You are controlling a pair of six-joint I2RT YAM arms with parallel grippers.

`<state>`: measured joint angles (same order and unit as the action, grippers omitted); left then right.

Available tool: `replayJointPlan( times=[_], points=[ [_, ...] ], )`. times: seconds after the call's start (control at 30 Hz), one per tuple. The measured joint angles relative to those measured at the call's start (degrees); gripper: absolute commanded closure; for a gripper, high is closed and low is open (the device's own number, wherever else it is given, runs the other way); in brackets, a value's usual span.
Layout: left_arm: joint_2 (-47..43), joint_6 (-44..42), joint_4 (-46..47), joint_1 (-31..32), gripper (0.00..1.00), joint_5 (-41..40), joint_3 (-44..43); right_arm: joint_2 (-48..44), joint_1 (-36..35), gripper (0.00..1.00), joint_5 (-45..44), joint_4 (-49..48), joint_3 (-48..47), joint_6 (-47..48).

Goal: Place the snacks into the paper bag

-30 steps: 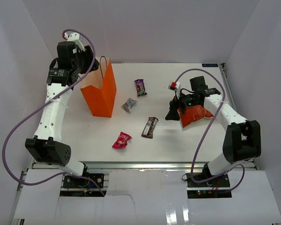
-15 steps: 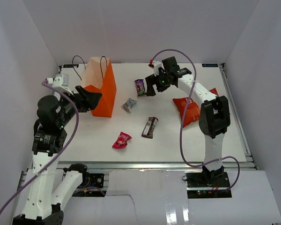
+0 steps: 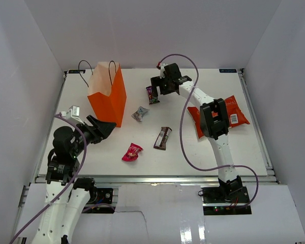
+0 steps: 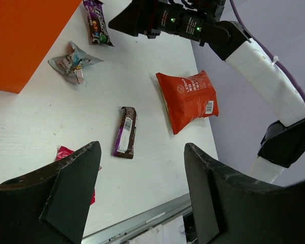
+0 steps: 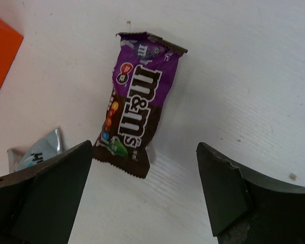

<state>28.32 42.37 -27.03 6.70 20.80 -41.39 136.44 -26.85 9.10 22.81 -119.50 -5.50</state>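
Right hand [image 5: 143, 152] spread wide over purple candy [image 5: 134, 109] (left hand [image 4: 141, 152] gapes, empty).

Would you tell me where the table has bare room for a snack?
Bare: the far right corner behind the chip bag, and the near right corner before it. Crowded: the middle, from the paper bag past the silver packet to the brown bar.

Right pincer [image 3: 156, 87] swung from chip bag [image 3: 230, 116] to purple candy [image 5: 134, 117] — left pincer [image 3: 104, 127] quit the paper bag [image 3: 114, 101].
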Motion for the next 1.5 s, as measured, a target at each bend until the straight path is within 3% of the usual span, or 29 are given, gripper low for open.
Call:
replayJointPlan(
  times=[0.4, 0.6, 0.7, 0.83, 0.9, 0.97, 1.2, 1.33, 1.5],
  points=[
    [-4.3, 6.3, -0.3, 0.0, 0.23, 1.0, 5.4, 6.0, -3.8, 0.23, -10.2, -5.1, -3.1, -3.3],
    [-4.3, 8.1, -0.3, 0.0, 0.23, 1.7, 5.7, 6.3, -4.1, 0.44, -11.9, -6.1, -1.4, -3.2],
    [-3.2, 9.1, 0.0, 0.0, 0.23, 2.8, 6.4, 6.1, -4.1, 0.49, -11.6, -7.8, 0.5, -3.0],
    [-0.1, 10.4, 1.2, 0.0, 0.23, 4.6, 7.9, 4.8, -3.9, 0.66, -10.2, -10.1, 3.5, -2.2],
    [1.0, 11.0, 2.1, 0.0, 0.23, 5.5, 8.6, 3.7, -3.7, 0.83, -9.0, -10.8, 5.3, -1.6],
    [2.3, 11.8, 3.4, 0.0, 0.23, 6.7, 9.7, 2.0, -3.4, 0.87, -8.0, -11.0, 7.5, -1.0],
    [5.4, 15.2, 11.0, 3.7, 0.17, 7.9, 13.4, -9.5, 0.0, 0.89, 5.2, -8.3, 21.0, 3.5],
    [10.8, 16.5, 17.3, 13.6, 0.16, 4.2, 13.8, -21.9, 4.1, 0.89, 18.4, -8.1, 33.0, 7.9],
    [24.1, 17.0, 27.1, 24.9, 0.16, 0.3, 13.3, -39.1, 6.0, 0.87, 31.4, -8.4, 48.1, 12.0]
  ],
)
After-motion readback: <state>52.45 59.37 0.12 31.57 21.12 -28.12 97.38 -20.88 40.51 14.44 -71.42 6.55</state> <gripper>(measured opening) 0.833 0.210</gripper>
